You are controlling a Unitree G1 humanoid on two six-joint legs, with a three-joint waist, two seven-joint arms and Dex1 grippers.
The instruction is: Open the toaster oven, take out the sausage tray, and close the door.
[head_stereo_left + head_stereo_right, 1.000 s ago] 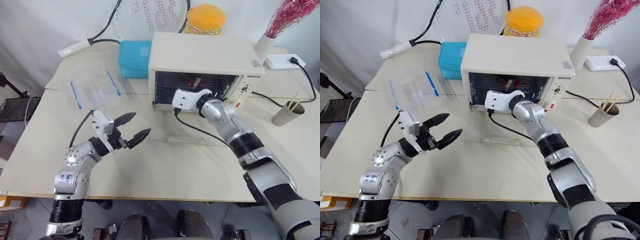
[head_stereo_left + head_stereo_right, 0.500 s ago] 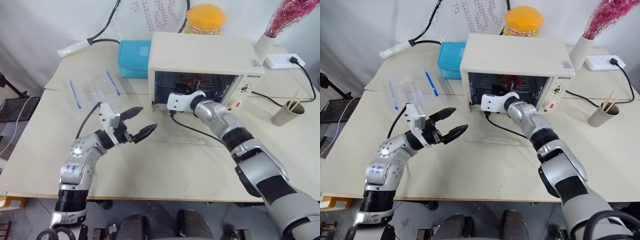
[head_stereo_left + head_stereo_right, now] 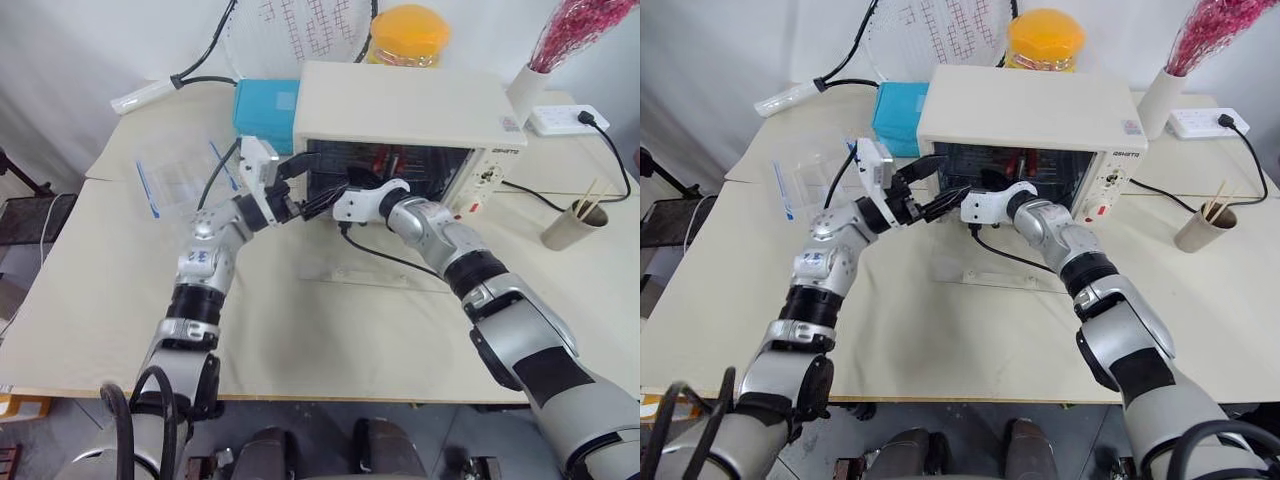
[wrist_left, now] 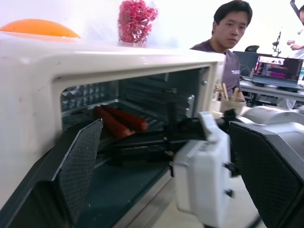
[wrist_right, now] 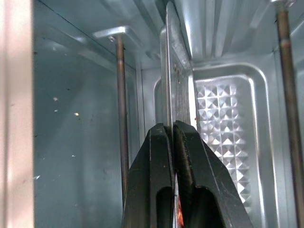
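With the door (image 3: 375, 272) already folded down flat onto the table (image 3: 90, 300) in front of the toaster oven (image 3: 400, 110), the step in hand is drawing out the sausage tray (image 4: 137, 140). The oven sits at about twelve o'clock on the table, its open mouth facing six o'clock toward the robot.

The right gripper (image 5: 172, 130) reaches level into the opening, its two black fingers clamped shut on the thin metal front edge of the tray, seen edge-on in the right wrist view. The left gripper (image 3: 310, 185) hovers at the left end of the opening, about nine o'clock of the right gripper, fingers spread wide and holding nothing.

The tray lies inside the oven on its rack, roughly level as far as can be told. Its long axis appears to run across the opening, from nine to three o'clock, with the front long edge facing the robot. Two red sausages (image 4: 118, 122) lie side by side on it, their lengths slanting toward the back of the cavity.

To do this well, I judge the pull should go straight toward six o'clock, kept level so the sausages do not roll. A single grip left of the tray's middle may let it swing or jam against the side rails. The open left gripper would best take the front edge too before the tray clears the rack, and the tray should pass above the lowered door without scraping the glass.
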